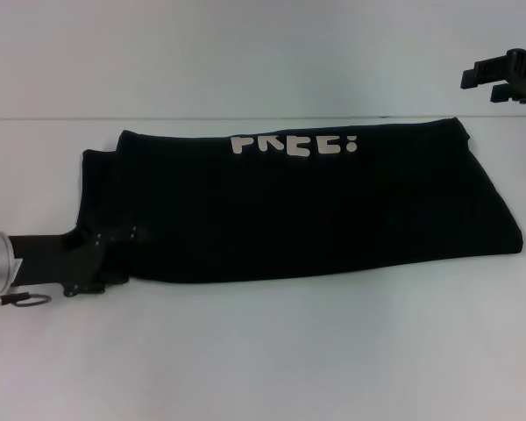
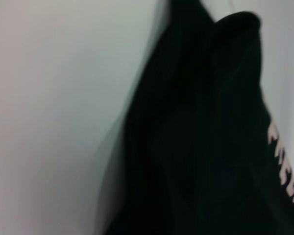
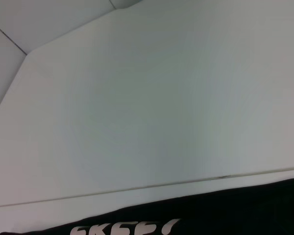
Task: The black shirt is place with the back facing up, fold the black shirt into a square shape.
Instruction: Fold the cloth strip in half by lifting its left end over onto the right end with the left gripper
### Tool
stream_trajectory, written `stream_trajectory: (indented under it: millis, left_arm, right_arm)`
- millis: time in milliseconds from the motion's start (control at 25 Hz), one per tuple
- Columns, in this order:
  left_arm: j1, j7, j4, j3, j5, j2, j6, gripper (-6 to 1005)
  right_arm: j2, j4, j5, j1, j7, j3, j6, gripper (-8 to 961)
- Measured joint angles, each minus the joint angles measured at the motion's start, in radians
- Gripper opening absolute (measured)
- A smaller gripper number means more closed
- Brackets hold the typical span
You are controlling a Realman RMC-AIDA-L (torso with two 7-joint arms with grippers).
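Lab bench: plain white table (image 1: 263, 351), blank white wall (image 1: 245, 53).

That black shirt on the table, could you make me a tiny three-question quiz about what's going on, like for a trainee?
1. True or false: cream lettering shows along the far edge of the black shirt.
2. Which gripper is at the shirt's end: A) left gripper, B) right gripper?
3. Fill in: the shirt lies as a long ____ across the white table, not a square.

Key: 1 true; 2 A; 3 band.

black shirt (image 1: 307, 210) on table (image 1: 263, 351), left tool (image 1: 114, 254) at its left end
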Motion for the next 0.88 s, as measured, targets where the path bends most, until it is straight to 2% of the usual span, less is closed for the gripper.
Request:
stream_trajectory:
  millis: [520,880]
  left_arm:
    - [-0.043,-0.02,-0.011,-0.011,-0.002,-0.003,-0.12,808]
    - [-0.06,-0.032,-0.03,-0.003,-0.001,0.004,-0.127,809]
  right_arm:
    - [0.0,-0.001,0.0,0.001,0.0,0.001,-0.001,627]
    - [-0.001,-0.003,0.001,0.0,0.0,0.002,-0.004,627]
